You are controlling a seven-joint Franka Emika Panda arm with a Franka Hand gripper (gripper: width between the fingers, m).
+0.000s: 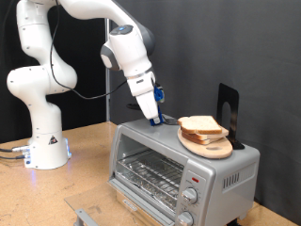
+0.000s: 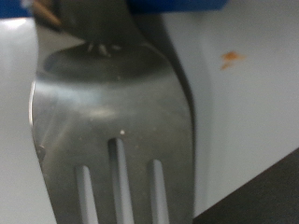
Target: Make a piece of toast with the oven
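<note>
The silver oven (image 1: pixel 230 169) stands at the exterior view's lower right, its wire rack showing through the open front. On its top lies a round wooden board (image 1: pixel 209 148) with stacked bread slices; the uppermost piece of toast (image 1: pixel 200 125) is pale with a tan crust. My gripper (image 1: pixel 155 117) hangs tilted over the oven's top, just left of the slices, shut on a fork. In the wrist view the metal fork (image 2: pixel 112 121) fills the picture, tines pointing away from the hand over the white oven top (image 2: pixel 252 112).
A black upright stand (image 1: pixel 229 111) sits on the oven behind the board. The oven's two knobs (image 1: pixel 191 196) are at its front right. The arm's white base (image 1: pixel 42 141) stands on the wooden table at the left. A grey metal piece (image 1: pixel 85 217) lies at the bottom edge.
</note>
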